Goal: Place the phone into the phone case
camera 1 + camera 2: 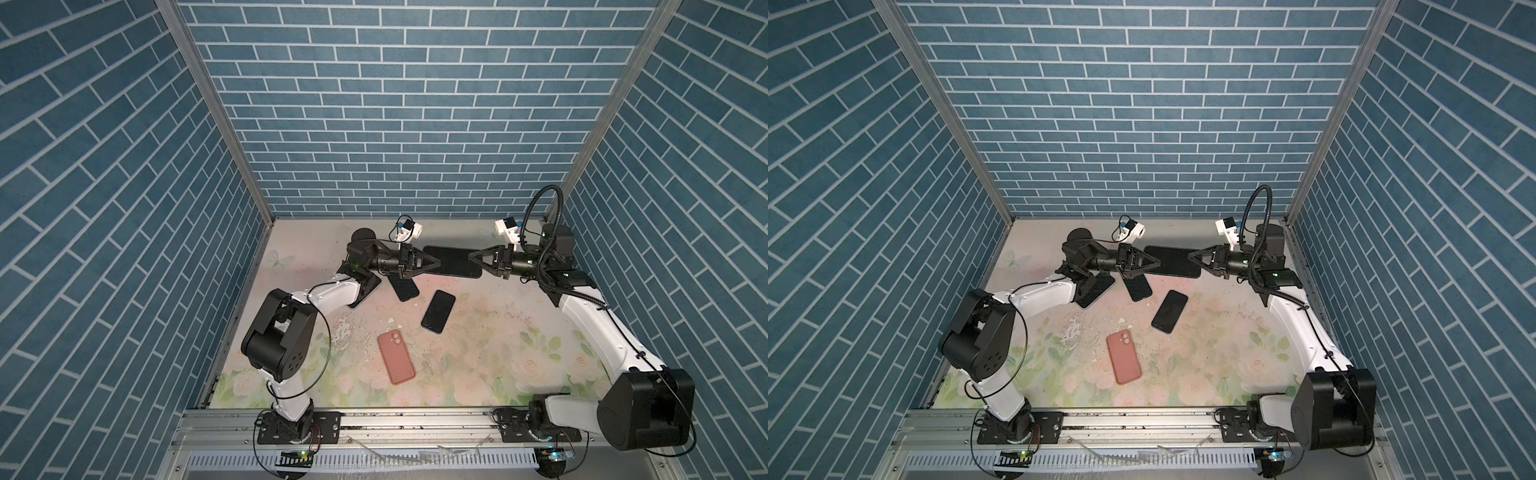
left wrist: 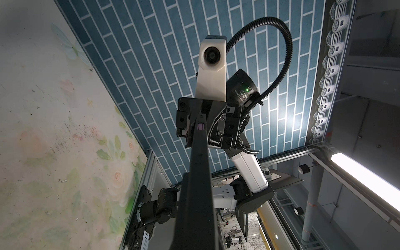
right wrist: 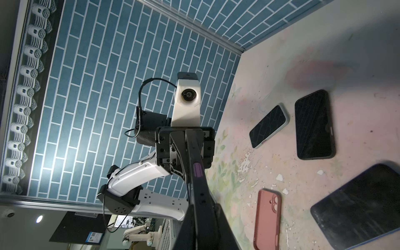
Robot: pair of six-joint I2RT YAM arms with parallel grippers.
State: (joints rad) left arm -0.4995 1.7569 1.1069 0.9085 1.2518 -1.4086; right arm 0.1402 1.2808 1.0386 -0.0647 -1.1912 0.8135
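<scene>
Phone (image 1: 455, 261), perhaps cased, in left hand (image 1: 437, 262)

Glossy glass-fronted phone (image 1: 438, 311) and matt pink case (image 1: 396, 357) at centre frame on a scuffed, flaking floral table covering (image 1: 478, 353); a matt black case (image 1: 455, 266) above; brushed metal rail (image 1: 374, 419) below.

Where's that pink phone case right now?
In both top views the pink phone case lies flat on the floral table, front centre, with a black phone just behind it.
</scene>
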